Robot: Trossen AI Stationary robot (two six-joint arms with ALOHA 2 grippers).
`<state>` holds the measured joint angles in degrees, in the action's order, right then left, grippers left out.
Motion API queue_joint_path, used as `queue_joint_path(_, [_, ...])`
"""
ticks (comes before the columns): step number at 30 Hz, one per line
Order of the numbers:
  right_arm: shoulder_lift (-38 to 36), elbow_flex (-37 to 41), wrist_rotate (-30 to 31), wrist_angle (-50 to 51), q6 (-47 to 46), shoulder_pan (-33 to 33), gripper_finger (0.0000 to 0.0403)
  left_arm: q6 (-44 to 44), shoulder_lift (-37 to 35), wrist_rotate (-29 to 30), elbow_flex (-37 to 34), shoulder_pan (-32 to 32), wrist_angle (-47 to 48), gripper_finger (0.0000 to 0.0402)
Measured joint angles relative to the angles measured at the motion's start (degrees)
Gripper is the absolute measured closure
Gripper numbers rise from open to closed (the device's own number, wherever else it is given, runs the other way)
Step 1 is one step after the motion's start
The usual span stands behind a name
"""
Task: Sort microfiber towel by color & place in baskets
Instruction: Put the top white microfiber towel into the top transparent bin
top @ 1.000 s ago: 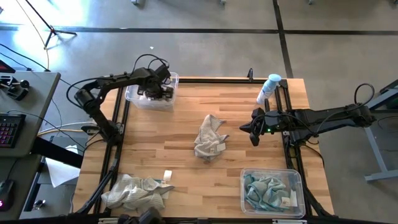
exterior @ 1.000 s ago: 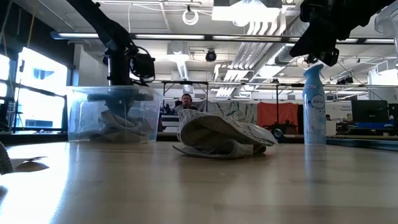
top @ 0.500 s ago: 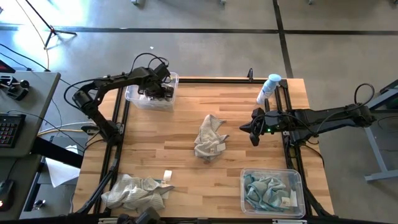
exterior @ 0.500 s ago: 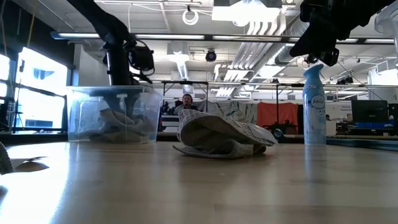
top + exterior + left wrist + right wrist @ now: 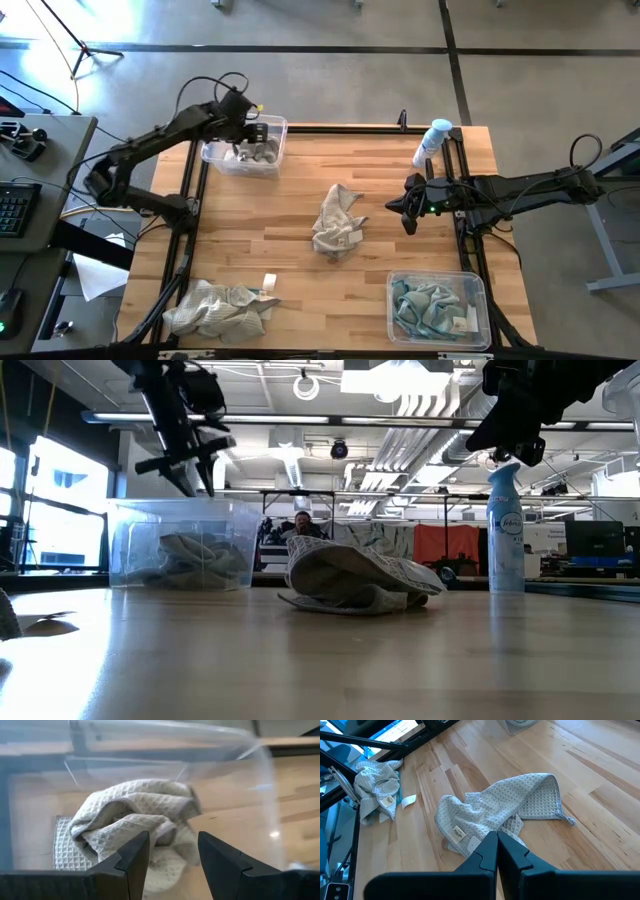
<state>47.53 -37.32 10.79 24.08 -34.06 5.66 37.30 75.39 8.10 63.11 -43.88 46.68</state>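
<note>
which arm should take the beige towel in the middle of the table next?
Right, probably. The right gripper hovers beside the middle towel, fingers shut. The left gripper hangs open over the far basket.

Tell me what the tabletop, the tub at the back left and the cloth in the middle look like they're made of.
Tabletop: seemingly wood, pale butcher-block strips, smooth finish with visible grain. Back-left tub: clear plastic, glossy; the beige towel inside shows through its wall. Middle cloth: soft woven fabric, apparently microfiber, matte, with a waffle texture.
</note>
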Motion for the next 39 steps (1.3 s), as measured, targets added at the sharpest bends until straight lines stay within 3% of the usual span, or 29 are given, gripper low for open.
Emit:
queue_joint_path(11, [0.0,0.0,0.0,0.0,0.0,0.0,0.0402,-2.2,-10.3,0.9,0.0,8.7,-0.3,0.0243])
queue_joint_path(18, [0.0,0.0,0.0,0.0,0.0,0.0,0.0402,-10.5,-13.8,4.0,0.0,18.8,-0.3,0.0248])
queue_joint_path(25, [1.8,0.0,3.3,-6.3,2.3,0.0,0.0402,-22.5,-17.0,6.4,-3.6,28.5,-7.0,0.0327])
queue_joint_path(29, [5.9,-0.1,2.7,-15.0,5.7,0.0,0.0388,-26.6,-21.2,5.5,-9.2,30.9,-15.6,0.0391])
queue_joint_path(33, [12.6,-2.5,2.7,-17.8,6.9,0.0,0.0352,-26.8,-27.2,1.2,-15.9,30.9,-22.6,0.0390])
queue_joint_path(39, [26.0,-12.9,2.7,-12.5,9.9,0.0,0.0288,-24.5,-35.1,-6.0,-22.7,30.8,-27.6,0.0399])
